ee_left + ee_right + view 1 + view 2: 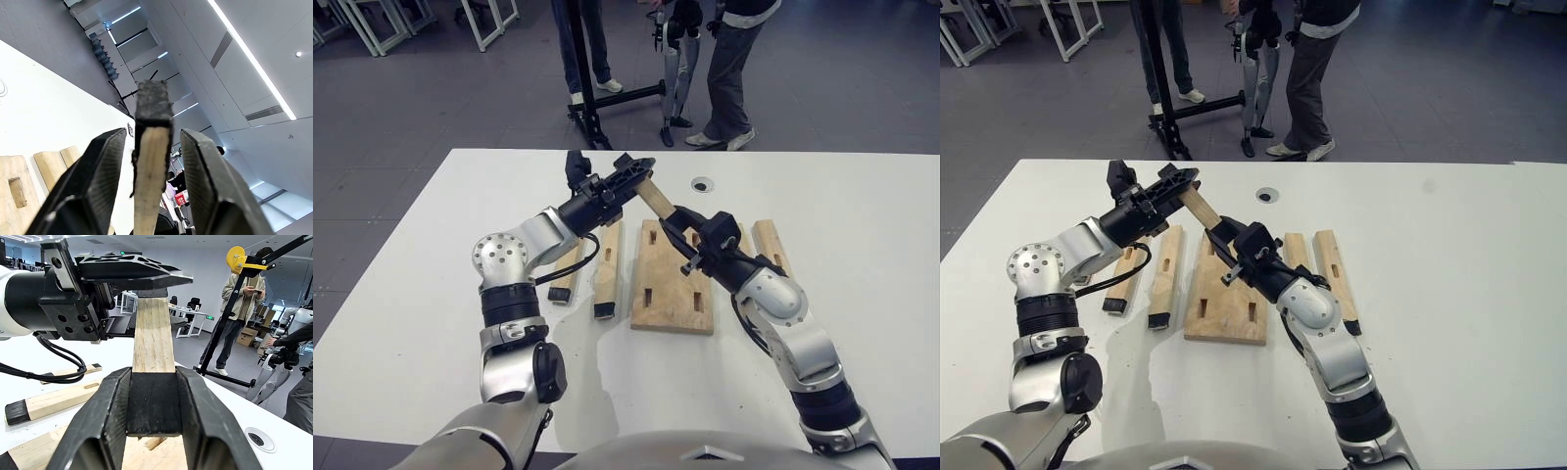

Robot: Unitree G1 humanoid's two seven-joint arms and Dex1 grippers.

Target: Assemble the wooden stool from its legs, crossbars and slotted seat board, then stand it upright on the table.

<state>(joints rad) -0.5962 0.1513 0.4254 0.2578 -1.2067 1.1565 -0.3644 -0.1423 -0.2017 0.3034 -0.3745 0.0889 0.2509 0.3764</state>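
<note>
— Our right gripper (152, 376) is clamped on a crossbar (154, 333), holding it tilted above the seat board's (671, 284) far edge.
— And our left gripper (152, 133) straddles its black-capped upper end, fingers spread apart.

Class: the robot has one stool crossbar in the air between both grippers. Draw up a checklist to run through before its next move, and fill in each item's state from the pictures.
1. Right gripper clamped on the crossbar: ok, its fingers sit flush against both sides.
2. Left gripper closed on the crossbar's black-capped end: not ok, a gap shows on each side.
3. Seat board lying flat on the table, slots facing up: ok.
4. Crossbar's lower end lined up with a slot: cannot tell.
5. Spare wooden pieces lying flat beside the board: ok.
</note>
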